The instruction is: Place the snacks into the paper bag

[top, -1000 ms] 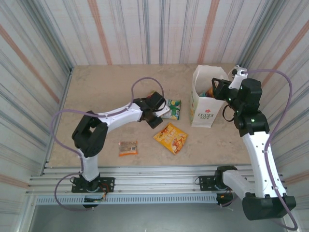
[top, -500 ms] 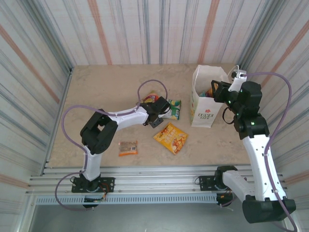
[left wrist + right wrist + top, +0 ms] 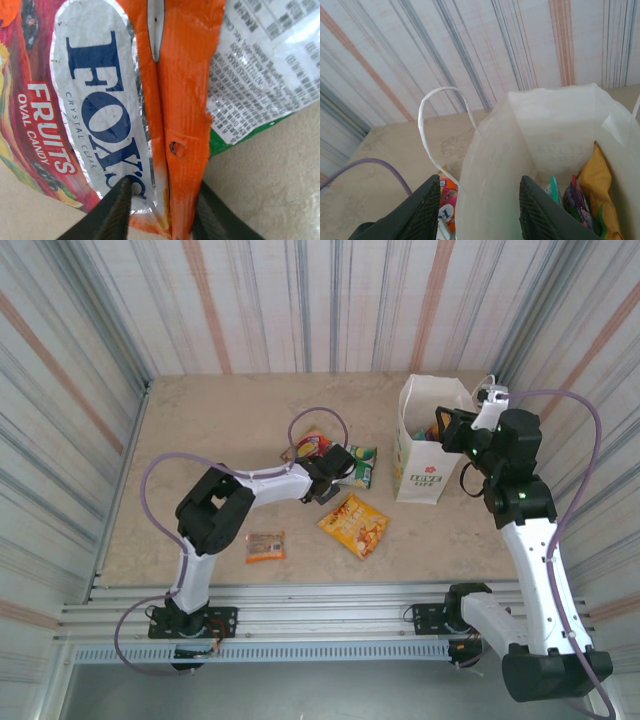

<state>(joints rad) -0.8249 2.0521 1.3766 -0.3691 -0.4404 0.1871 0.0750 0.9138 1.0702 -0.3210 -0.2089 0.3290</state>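
The red-orange Fox's candy packet (image 3: 100,100) lies flat beside the green packet (image 3: 358,465), whose white printed back (image 3: 270,75) it overlaps. My left gripper (image 3: 326,478) is open, and its fingers (image 3: 117,212) straddle the packet's orange sealed edge. On the table nearer me lie the yellow-orange chips packet (image 3: 354,524) and the small orange-brown bar (image 3: 265,545). The white paper bag (image 3: 424,448) stands upright with several packets inside (image 3: 592,185). My right gripper (image 3: 480,210) is open at the bag's mouth, its fingers over the front rim.
A twisted white handle (image 3: 427,130) loops out from the bag's left side. Striped walls close in the table on three sides. A purple cable (image 3: 160,475) arcs over the left arm, and bare tabletop (image 3: 200,420) stretches to the far left.
My left gripper has slid in over the red-orange packet's edge while the arm's elbow swung right. The right gripper has barely shifted at the bag's mouth.
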